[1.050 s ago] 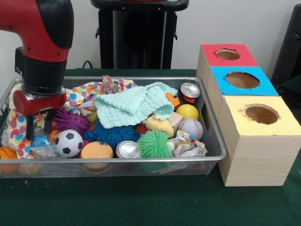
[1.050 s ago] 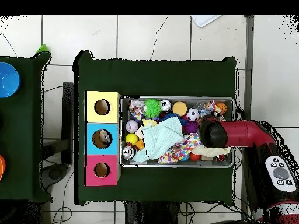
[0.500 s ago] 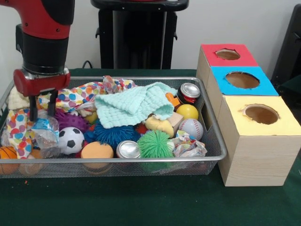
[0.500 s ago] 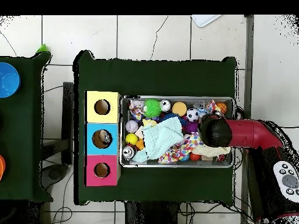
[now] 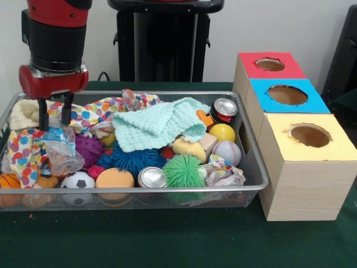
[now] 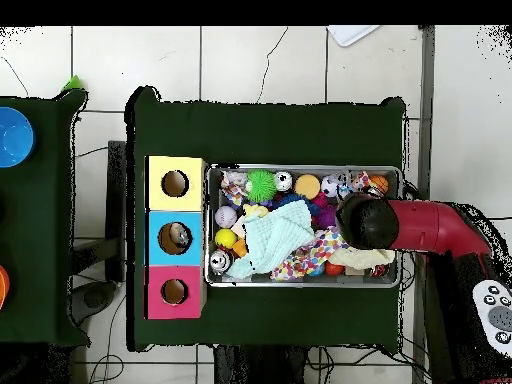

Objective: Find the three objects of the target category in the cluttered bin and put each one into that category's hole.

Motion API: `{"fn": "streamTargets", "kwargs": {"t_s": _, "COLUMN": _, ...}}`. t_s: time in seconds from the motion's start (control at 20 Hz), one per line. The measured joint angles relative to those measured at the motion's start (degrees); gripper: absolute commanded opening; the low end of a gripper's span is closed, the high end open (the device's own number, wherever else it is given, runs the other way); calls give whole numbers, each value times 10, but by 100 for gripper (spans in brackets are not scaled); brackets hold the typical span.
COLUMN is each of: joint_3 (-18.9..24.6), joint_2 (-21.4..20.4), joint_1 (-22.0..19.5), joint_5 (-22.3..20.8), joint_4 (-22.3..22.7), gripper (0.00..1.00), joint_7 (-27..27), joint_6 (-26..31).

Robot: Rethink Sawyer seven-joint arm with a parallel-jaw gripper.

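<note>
Green cloth covers the counter (image 5: 167,240), with the wire bin (image 5: 254,167) crammed full and three boxes beside it — red hole (image 5: 270,64), blue hole (image 5: 287,94), yellow hole (image 5: 310,135). Up at the bin's other end hangs the claw (image 5: 54,116), fingers narrowly parted and, as far as I can see, gripping a crinkled plastic bag (image 5: 58,153) and lifting it. Which category is wanted I can't tell. If it's cans, one silver can (image 5: 152,177) sits against the front rim and another (image 5: 224,109) by the boxes — best approached straight down, clear of the mint cloth (image 5: 159,127).
</note>
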Motion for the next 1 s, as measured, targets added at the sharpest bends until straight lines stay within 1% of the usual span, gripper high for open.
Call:
{"fn": "streamTargets", "kwargs": {"t_s": 0.3, "joint_3": 0, "joint_2": -8, "joint_1": 7, "joint_5": 9, "joint_4": 11, "gripper": 0, "joint_7": 0, "joint_6": 0}}
{"fn": "streamTargets", "kwargs": {"t_s": 0.55, "joint_3": 0, "joint_2": -24, "joint_1": 16, "joint_5": 30, "joint_4": 35, "gripper": 0, "joint_7": 0, "joint_6": 0}}
{"fn": "streamTargets", "kwargs": {"t_s": 0.6, "joint_3": 0, "joint_2": -33, "joint_1": 21, "joint_5": 40, "joint_4": 49, "gripper": 0, "joint_7": 0, "joint_6": 0}}
{"fn": "streamTargets", "kwargs": {"t_s": 0.7, "joint_3": 0, "joint_2": -39, "joint_1": 24, "joint_5": 46, "joint_4": 58, "gripper": 0, "joint_7": 0, "joint_6": 0}}
{"fn": "streamTargets", "kwargs": {"t_s": 0.95, "joint_3": 0, "joint_2": -75, "joint_1": 46, "joint_5": 79, "joint_4": 106, "gripper": 0, "joint_7": 0, "joint_6": 0}}
{"fn": "streamTargets", "kwargs": {"t_s": 1.0, "joint_3": -1, "joint_2": -88, "joint_1": 54, "joint_5": 93, "joint_4": 124, "gripper": 0, "joint_7": 0, "joint_6": 0}}
